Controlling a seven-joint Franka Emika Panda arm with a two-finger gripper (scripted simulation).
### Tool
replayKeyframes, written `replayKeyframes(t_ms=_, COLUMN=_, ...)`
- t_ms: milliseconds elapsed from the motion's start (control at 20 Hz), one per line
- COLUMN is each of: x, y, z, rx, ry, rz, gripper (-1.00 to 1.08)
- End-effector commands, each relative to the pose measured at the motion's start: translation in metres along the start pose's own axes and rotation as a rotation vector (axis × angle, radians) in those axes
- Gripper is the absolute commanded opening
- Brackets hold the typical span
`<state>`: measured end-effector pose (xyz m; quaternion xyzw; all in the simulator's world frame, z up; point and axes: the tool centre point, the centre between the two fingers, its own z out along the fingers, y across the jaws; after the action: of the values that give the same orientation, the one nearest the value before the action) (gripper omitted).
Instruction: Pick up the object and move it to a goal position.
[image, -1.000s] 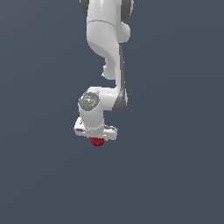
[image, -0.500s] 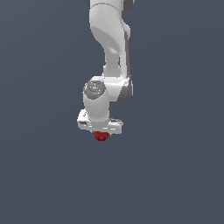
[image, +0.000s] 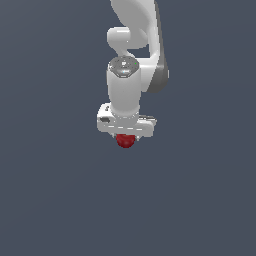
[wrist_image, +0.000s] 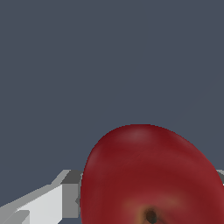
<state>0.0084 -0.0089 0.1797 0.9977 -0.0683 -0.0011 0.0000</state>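
Your gripper (image: 125, 138) carries the object (image: 125, 141) pinched between its fingers (wrist_image: 65, 197) at six o'clock below the wrist: pickup apparently done, delivery remaining, no goal marker visible.

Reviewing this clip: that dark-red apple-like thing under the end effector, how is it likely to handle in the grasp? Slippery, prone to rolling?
The apple looks round and glossy, so it may slip or rotate between the fingers if squeezed off-centre. Set down, its rounded form would probably roll. It is much narrower than the end effector, so it likely weighs little and seems rigid, showing no visible deformation.
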Motion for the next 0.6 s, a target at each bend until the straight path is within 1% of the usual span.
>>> replayKeyframes(t_ms=0, x=-0.005, y=-0.009, z=-0.021, rx=-0.001, ry=0.002, rz=0.001, gripper=-1.00)
replayKeyframes(t_ms=300, x=-0.012, y=-0.025, z=-0.054, rx=-0.001, ry=0.002, rz=0.001, gripper=-1.00)
replayKeyframes(t_ms=550, x=-0.014, y=-0.030, z=-0.063, rx=-0.001, ry=0.002, rz=0.001, gripper=-1.00)
